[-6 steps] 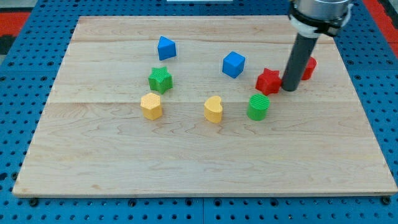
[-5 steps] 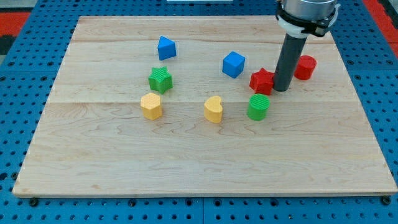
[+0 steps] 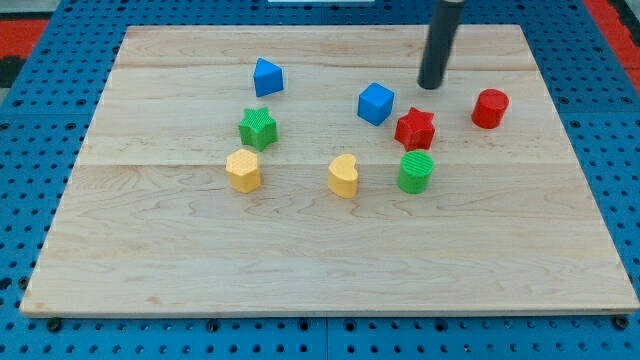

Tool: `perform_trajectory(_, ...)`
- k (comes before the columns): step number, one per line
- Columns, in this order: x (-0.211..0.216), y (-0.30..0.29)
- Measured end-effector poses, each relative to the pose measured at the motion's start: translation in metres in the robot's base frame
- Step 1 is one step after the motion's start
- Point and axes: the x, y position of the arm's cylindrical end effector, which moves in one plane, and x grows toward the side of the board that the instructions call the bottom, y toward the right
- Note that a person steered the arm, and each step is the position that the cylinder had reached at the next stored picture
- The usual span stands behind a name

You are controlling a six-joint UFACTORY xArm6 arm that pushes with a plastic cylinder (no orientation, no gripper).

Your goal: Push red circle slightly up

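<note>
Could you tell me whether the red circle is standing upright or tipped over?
Upright: the red circle shows its flat round top, standing clear of my tip, which is up-left of it.

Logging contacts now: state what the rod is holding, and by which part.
Nothing is held. My tip stands apart from every block, above the red star and up-left of the red circle.

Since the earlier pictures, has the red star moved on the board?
Yes. The red star has slid toward the view's left, closer to the blue cube, which has stayed put. My tip now stands above the star, apart from it.
</note>
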Motion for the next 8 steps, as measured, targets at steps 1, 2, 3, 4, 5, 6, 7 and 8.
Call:
perform_trajectory(1, -0.008, -0.051)
perform_trajectory(2, -0.006, -0.113)
perform_trajectory(3, 0.025, -0.137)
perform_trajectory(4, 0.068, -0.136)
perform_trajectory(5, 0.077, -0.123)
perform_trajectory(6, 0.063, -0.087)
perform_trajectory(7, 0.032, -0.044)
perform_trajectory(8, 0.013, -0.036)
